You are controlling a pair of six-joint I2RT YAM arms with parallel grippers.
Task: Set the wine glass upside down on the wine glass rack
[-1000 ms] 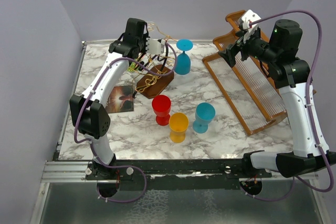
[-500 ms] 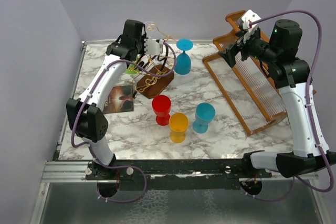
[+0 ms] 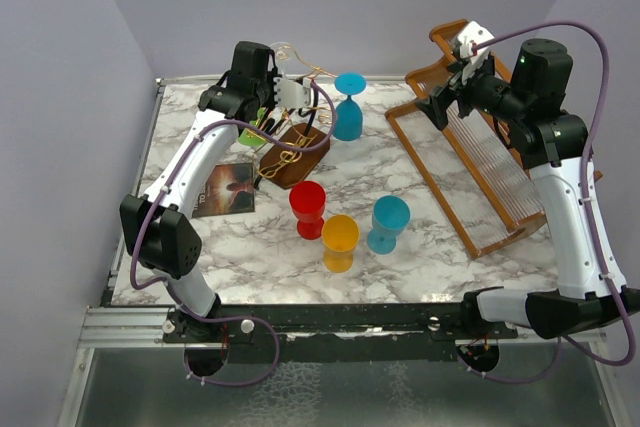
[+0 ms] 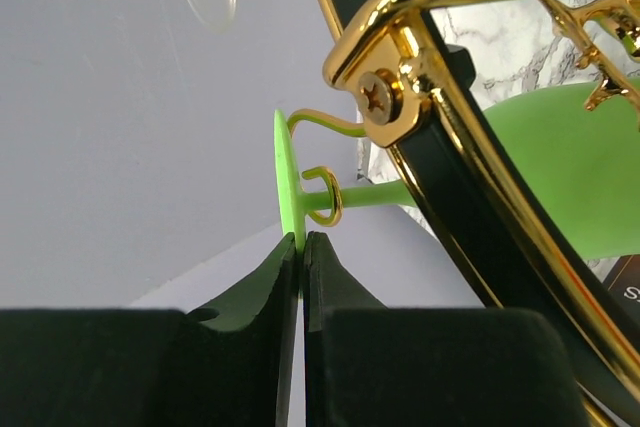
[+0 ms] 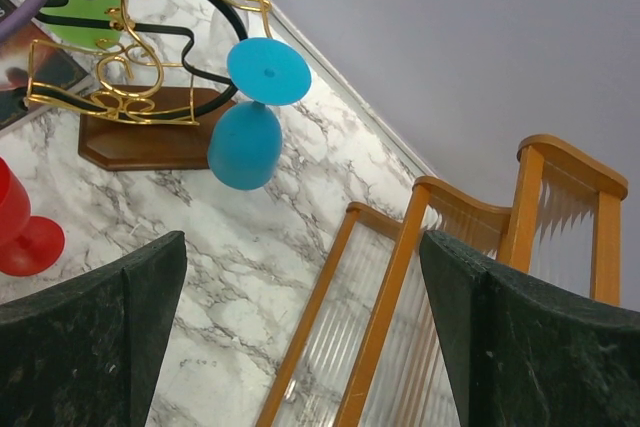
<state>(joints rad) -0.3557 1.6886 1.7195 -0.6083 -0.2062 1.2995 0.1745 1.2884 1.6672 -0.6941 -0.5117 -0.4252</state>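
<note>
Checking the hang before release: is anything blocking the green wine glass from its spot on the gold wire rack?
Nothing visible does. The green wine glass has its stem already lying in a gold hook of the wine glass rack, and its foot is pinched edge-on by the left gripper.

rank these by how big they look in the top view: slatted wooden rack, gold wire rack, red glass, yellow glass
1. slatted wooden rack
2. gold wire rack
3. red glass and yellow glass: they look about alike, so unranked
</note>
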